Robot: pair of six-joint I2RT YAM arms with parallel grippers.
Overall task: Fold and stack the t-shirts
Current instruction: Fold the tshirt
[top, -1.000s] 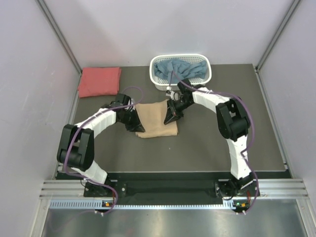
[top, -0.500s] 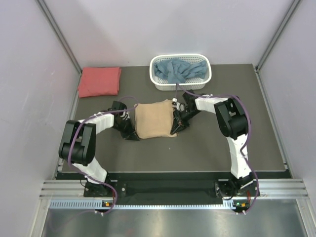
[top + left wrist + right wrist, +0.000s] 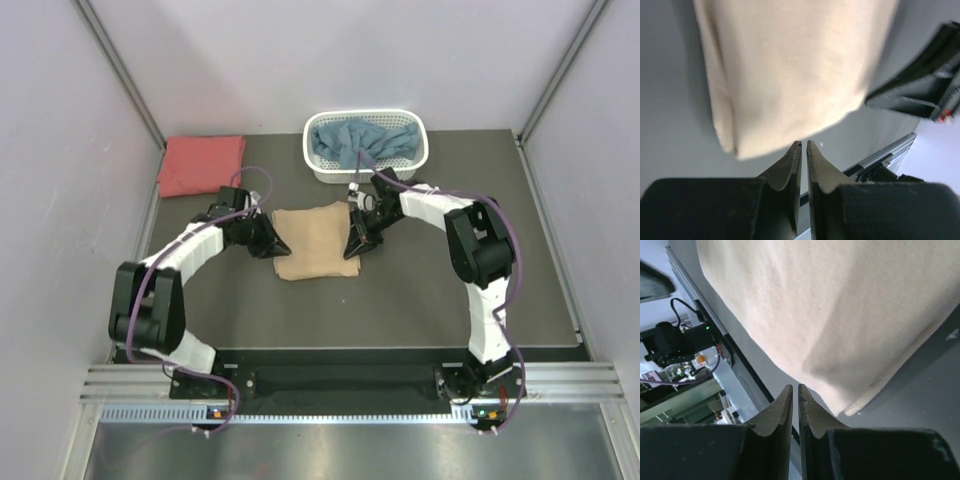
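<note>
At the middle of the dark worktop (image 3: 430,290), a folded tan t-shirt (image 3: 315,240) lies flat between two robot arms. The left gripper (image 3: 280,246) hovers at the shirt's left edge. Its own wrist camera shows the fingers (image 3: 790,165) drawn nearly together with only a thin slit between them, nothing caught there, and the tips just clear of the cloth's rounded fold (image 3: 790,65). The right gripper (image 3: 350,252) is at the shirt's right edge. Its fingers (image 3: 782,410) are likewise closed to a sliver and empty, just beside the hem (image 3: 830,315). A coral-red t-shirt (image 3: 200,165) lies folded in the far left corner. A dusty blue t-shirt (image 3: 360,143) is bunched inside a white lattice basket (image 3: 365,113) against the far edge.
</note>
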